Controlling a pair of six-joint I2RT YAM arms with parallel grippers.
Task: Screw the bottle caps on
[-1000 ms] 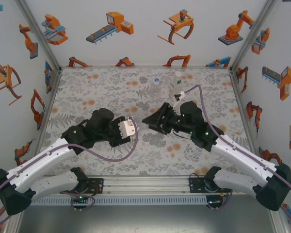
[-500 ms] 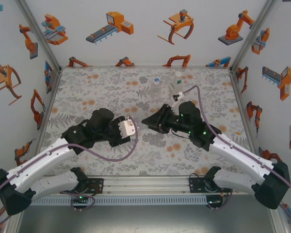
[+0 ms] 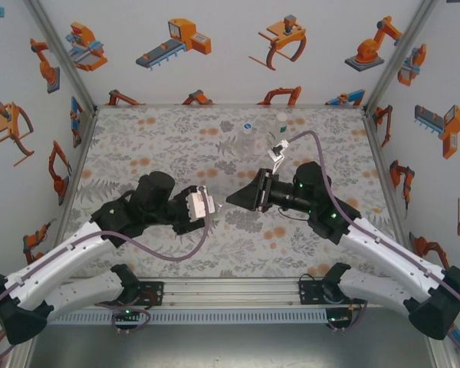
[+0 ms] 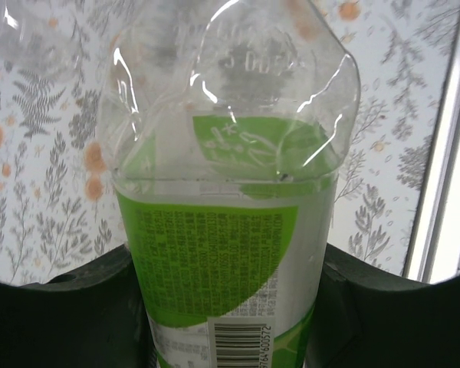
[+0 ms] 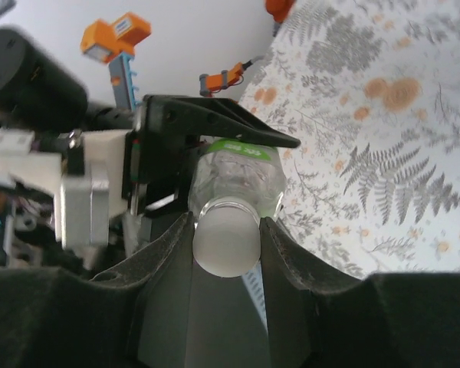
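Middle of the top view: the left gripper [image 4: 228,310] clamps the green-labelled bottle [image 4: 222,253] and the right gripper [image 5: 226,234] pinches a white cap [image 5: 226,249] on its neck, probably mid-screwing. The other bottles [image 3: 248,129] at upper centre likely remain.

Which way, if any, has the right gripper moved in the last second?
Yes. The right gripper rose slightly and turned, staying about in place in the top view.
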